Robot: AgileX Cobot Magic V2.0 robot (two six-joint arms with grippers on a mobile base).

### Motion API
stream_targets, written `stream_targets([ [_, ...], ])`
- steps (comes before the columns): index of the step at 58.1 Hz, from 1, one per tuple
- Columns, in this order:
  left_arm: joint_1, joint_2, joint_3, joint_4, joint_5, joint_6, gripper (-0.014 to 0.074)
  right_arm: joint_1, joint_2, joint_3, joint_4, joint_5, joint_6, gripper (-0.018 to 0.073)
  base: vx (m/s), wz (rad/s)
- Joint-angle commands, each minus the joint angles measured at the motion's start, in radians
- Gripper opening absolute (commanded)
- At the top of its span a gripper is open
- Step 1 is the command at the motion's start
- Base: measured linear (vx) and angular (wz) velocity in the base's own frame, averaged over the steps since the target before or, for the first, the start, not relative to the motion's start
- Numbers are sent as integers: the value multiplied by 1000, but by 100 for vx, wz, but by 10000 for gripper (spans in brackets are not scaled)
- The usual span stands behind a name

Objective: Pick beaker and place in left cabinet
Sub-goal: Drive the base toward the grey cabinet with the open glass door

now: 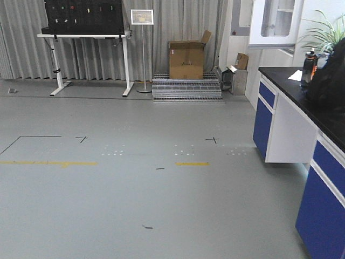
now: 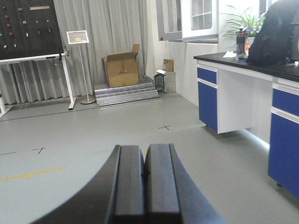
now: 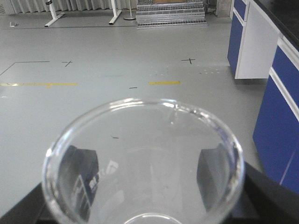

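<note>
Nearest, in the right wrist view, the beaker (image 3: 140,154) fills the lower half of the picture. It is seen from above through its open mouth, upright and clear. The right gripper (image 3: 147,184) has its jaws clamped on it, and a dark pad (image 3: 83,175) shows through the glass wall on each side. The beaker hangs over the grey floor (image 3: 117,51), which is visible through the glass.

In the left wrist view the left gripper (image 2: 144,156) has its jaws clenched, the two dark pads (image 2: 129,177) pressed flat against each other.

Further out, the floor carries a strip of yellow tape (image 1: 192,164) and a black cross (image 1: 213,140). Along the right side runs a blue-fronted counter (image 1: 323,210) with a black top surface (image 1: 280,78). On it stand a bottle (image 1: 309,66) and a dark bulky thing (image 1: 330,86), with a plant (image 1: 323,32) behind them.

Farthest back, a cardboard box (image 1: 186,62) sits on a stack of metal grates (image 1: 186,87). To its left is a sign (image 1: 142,17) on a thin stand, then a white-legged table (image 1: 81,35) bearing a black pegboard (image 1: 83,16). A grey curtain (image 1: 178,27) hangs behind them.
</note>
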Motion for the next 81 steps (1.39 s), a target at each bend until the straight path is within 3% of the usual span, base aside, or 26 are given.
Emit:
stream_targets([
  [1,-4,-19,16,-8,-84,-3,1,-4,2,-34,-18,-77,-5,-6,63,-1],
  [81,-4,-19,16,-8,-84,-3,1,-4,0,-34,-18,-74,-5,-6,66,2],
])
